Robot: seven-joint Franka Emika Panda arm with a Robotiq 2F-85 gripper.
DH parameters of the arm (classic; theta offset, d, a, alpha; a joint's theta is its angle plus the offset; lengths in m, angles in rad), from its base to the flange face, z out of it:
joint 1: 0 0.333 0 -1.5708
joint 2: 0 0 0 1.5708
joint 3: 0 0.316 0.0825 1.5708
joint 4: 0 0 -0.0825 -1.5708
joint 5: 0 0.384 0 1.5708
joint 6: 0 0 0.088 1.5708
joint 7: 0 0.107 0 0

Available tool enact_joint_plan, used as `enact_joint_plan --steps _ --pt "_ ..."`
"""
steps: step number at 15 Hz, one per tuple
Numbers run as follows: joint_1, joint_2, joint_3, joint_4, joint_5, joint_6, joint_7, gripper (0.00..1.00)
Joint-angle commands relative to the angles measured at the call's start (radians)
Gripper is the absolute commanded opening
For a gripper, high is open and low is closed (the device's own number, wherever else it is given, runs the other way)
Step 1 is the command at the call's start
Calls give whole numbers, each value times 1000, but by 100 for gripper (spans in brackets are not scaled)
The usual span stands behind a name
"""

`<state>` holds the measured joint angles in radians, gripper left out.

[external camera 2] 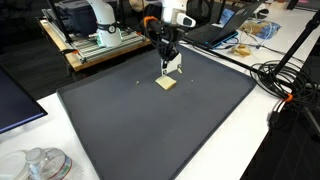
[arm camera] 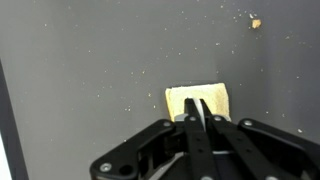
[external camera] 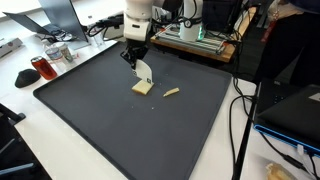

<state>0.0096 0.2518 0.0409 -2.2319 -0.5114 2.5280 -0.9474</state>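
The arm comes down over the middle of the scene, and its gripper hangs just above a tan square lying flat on the mat. In the wrist view the fingers are drawn tight together. In both exterior views a white piece slants down from their tips, and we judge it to be pinched there, and the wrist view shows it too. Its lower edge is at, or just above, the square's far side; we cannot tell whether they touch.

To work well here, we would hold the pinch firm, keep the wrist steady and go down slowly, since the light square could easily slide on the mat. A smaller tan scrap lies near, apart from the square, and pale crumbs dot the surface.

The dark grey mat covers most of a white table. Round it the room is a cluttered lab: a wooden board with electronics, a red mug, and black cables.
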Motion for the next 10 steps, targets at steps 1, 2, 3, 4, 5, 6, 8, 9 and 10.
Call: enact_joint_plan --steps 1,2,3,4,5,6,8,9,10 --pt "-9 -4 -13 -23 -58 39 -103 1" --pt "-10 1 -9 -22 -49 23 -135 1" --pt "-6 6 -15 -23 -60 34 -131 1" --pt "-2 4 -11 -11 -24 13 -105 4" --pt "-2 6 -11 -13 -26 13 -113 4" --pt "-2 7 -11 -14 -28 13 -118 4" --pt "-2 7 -11 -14 -28 13 -123 4" --pt "-2 7 -11 -14 -28 13 -123 1" --pt "-5 21 -7 -7 -21 24 -138 1"
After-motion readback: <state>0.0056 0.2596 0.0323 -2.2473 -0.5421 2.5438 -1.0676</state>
